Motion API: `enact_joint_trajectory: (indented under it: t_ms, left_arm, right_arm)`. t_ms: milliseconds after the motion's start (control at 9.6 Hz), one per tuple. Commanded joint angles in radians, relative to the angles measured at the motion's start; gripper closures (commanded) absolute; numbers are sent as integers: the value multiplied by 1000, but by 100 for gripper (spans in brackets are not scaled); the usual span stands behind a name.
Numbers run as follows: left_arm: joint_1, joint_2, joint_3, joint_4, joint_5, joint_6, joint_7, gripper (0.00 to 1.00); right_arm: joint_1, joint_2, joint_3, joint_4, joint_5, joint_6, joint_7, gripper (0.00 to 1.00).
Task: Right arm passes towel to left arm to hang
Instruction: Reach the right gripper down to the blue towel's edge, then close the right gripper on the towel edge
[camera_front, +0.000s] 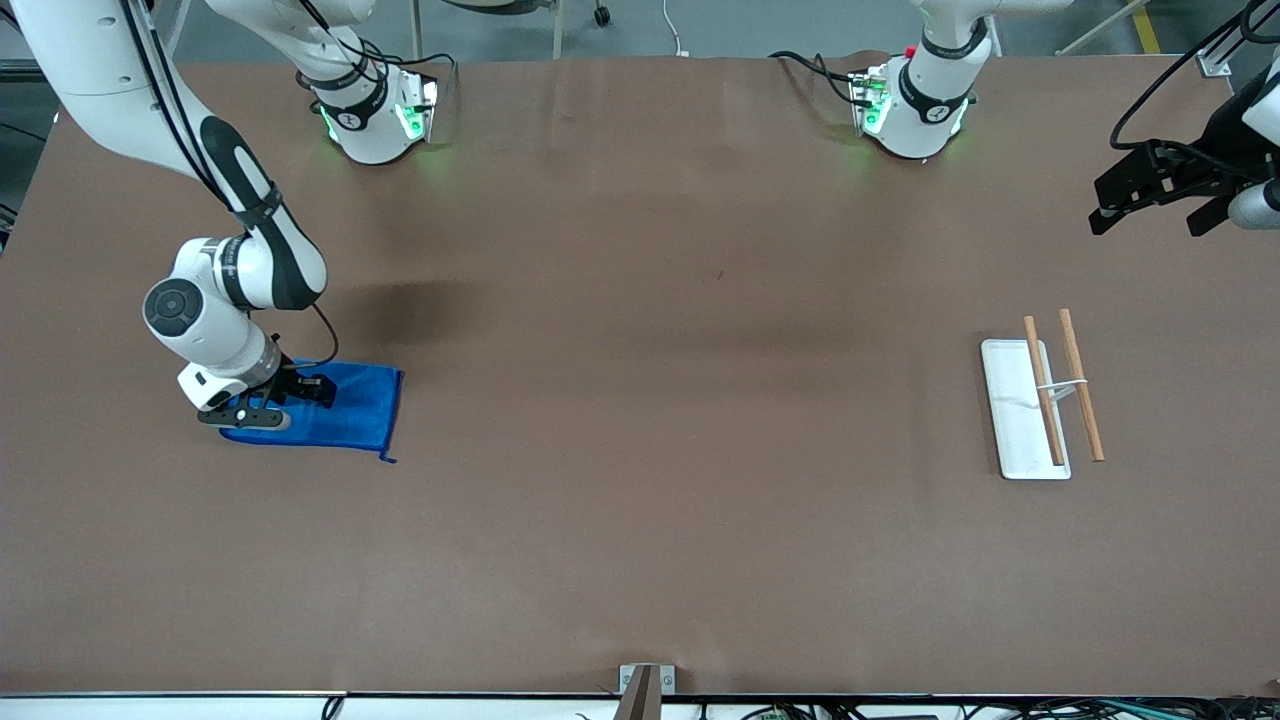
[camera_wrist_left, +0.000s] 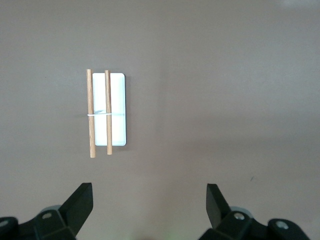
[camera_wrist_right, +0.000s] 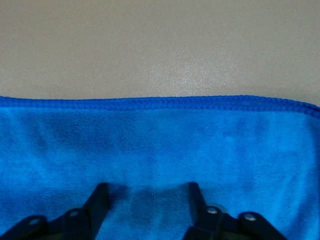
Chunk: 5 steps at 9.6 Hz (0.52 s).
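The bright blue towel (camera_front: 352, 408) lies flat on the table at the right arm's end, its loop tag (camera_front: 388, 459) at the corner nearest the front camera. My right gripper (camera_front: 290, 400) is down on the towel, fingers open, tips spread on the cloth. The right wrist view shows the towel (camera_wrist_right: 160, 140) filling the space under and between the tips of the right gripper (camera_wrist_right: 148, 187), and the towel's hemmed edge. My left gripper (camera_front: 1150, 212) waits open and empty, up in the air over the left arm's end of the table, and shows open in its wrist view (camera_wrist_left: 150, 194).
A white tray-like rack (camera_front: 1012, 420) with two wooden rods (camera_front: 1081, 384) lies at the left arm's end of the table, also in the left wrist view (camera_wrist_left: 118, 105). Brown tabletop lies between towel and rack. A metal bracket (camera_front: 640, 680) sits at the table's near edge.
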Motion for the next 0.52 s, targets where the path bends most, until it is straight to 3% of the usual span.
enact_joint_trajectory:
  t_ms: [0,104,208,312,417]
  left_arm:
    - [-3,2,1,-40,10,10,13,0]
    - [-3,2,1,-40,10,10,13,0]
    - [-3,2,1,-40,10,8,13,0]
    - [-3,2,1,-40,10,8,13,0]
    - [-3,2,1,-39,10,8,13,0]
  right_arm:
    - [-9,25,2,-2,-12,26,-6,32]
    - [-9,24,2,-2,-12,21,-7,68]
    - [-7,24,4,0,-12,15,5,93]
    - [-7,21,4,1,-10,10,15,100]
    - [-1,12,5,12,-9,-43,26,100]
